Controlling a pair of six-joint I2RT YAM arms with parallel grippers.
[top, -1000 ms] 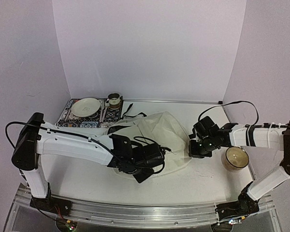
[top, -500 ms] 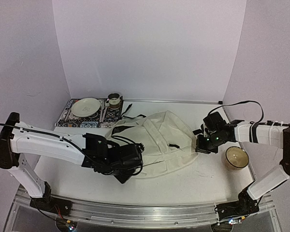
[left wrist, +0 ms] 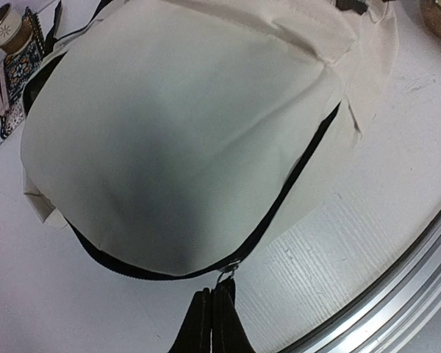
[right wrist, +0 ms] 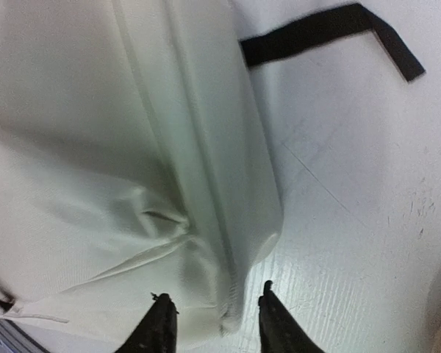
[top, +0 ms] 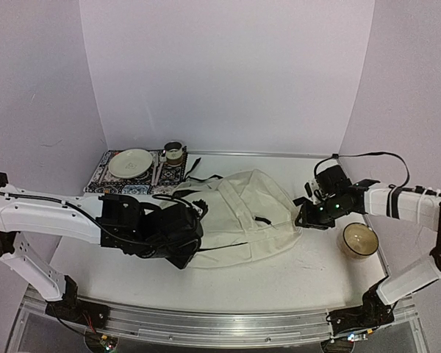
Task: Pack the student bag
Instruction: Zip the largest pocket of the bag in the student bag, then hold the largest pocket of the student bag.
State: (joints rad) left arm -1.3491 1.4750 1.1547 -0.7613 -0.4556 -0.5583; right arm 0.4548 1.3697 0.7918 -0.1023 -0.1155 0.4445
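Right fingers (right wrist: 162,327) straddle student bag (right wrist: 95,147), bowl (top: 359,239) beside.

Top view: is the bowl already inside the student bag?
No: the bowl stands on the table, right of the student bag and apart from it.

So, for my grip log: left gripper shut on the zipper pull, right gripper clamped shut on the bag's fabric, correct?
No: the right gripper is open, straddling the student bag's edge, as the right wrist view shows. The rest holds.
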